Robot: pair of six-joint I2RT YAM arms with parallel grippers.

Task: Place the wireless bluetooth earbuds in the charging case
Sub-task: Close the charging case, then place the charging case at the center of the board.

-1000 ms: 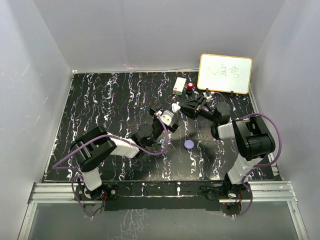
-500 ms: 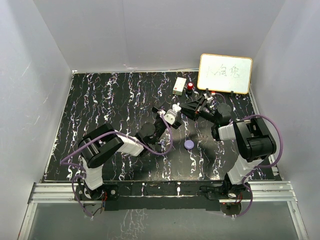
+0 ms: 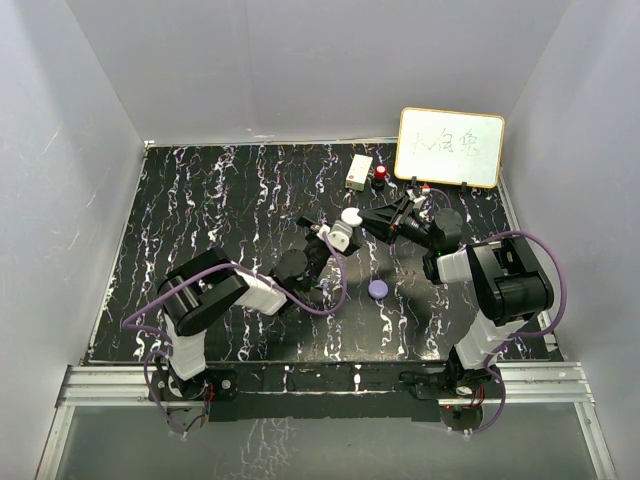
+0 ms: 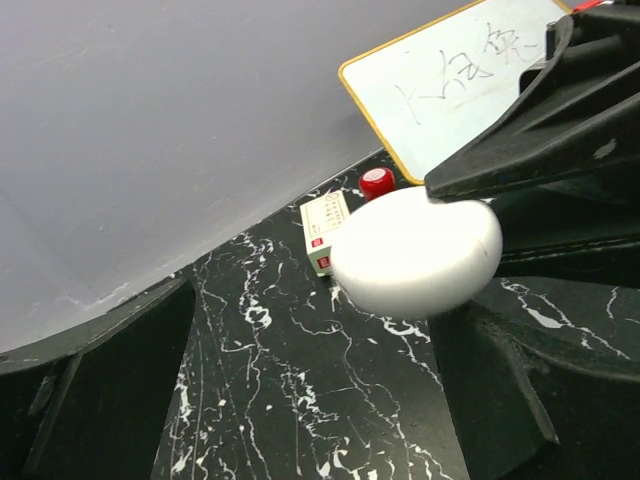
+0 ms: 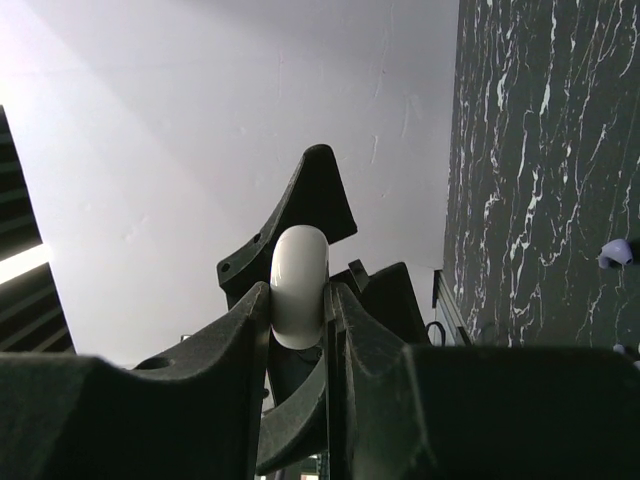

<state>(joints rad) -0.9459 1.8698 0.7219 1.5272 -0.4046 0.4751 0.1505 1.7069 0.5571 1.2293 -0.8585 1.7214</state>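
Quick update: over the last second my left arm has swung in, and my left gripper [image 4: 300,400] now sits with its jaws spread wide on either side of the case [image 4: 415,250], not touching it yet as far as I can tell. My right gripper [image 5: 298,300] hasn't budged and is still clamped on the case's edge, holding it up off the table. So it looks like I'm set up for a handover or to pry the lid, because the case looks closed to me. Nothing's inserted yet. One earbud [image 5: 615,252] is lying on the table well off to the side; I can't spot the other one.
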